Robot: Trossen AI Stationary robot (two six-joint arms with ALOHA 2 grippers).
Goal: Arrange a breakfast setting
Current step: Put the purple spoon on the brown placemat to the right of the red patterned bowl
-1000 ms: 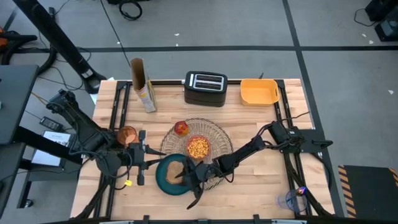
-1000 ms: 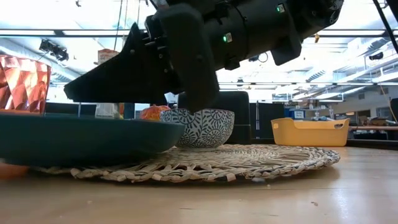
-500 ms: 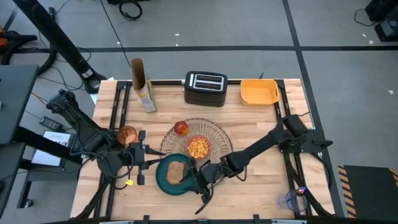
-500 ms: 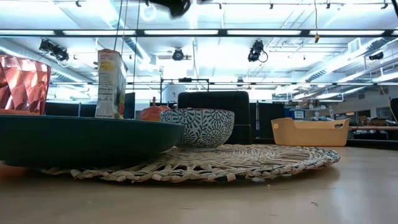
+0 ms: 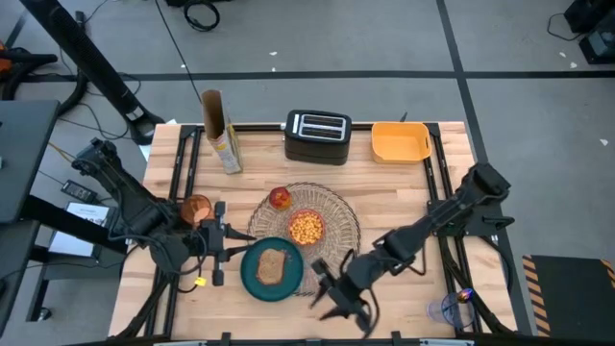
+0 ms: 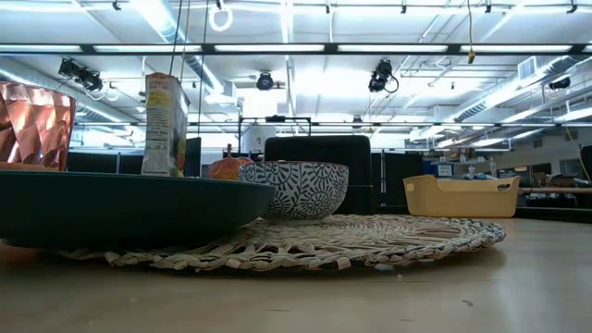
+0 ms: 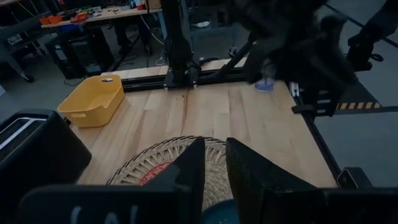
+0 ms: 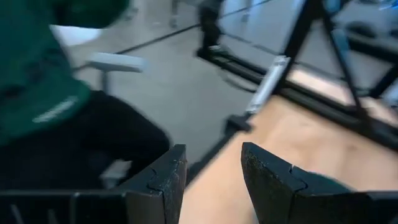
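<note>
Now, right gripper [image 5: 338, 296]: high over bare table beside the dark teal plate [image 5: 248, 276], fingers parted, empty (blurred).
Left gripper [image 5: 233, 249]: high above plate's rim, fingers narrowly apart, holding nothing.

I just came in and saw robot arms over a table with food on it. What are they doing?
They are setting out breakfast. On the round woven placemat sit a patterned bowl of cereal and a red apple. A slice of toast lies on the dark teal plate at the mat's edge. The right gripper hangs open and empty beside the plate, near the table's front edge. The left gripper waits on the plate's other side, next to the orange cup.
</note>
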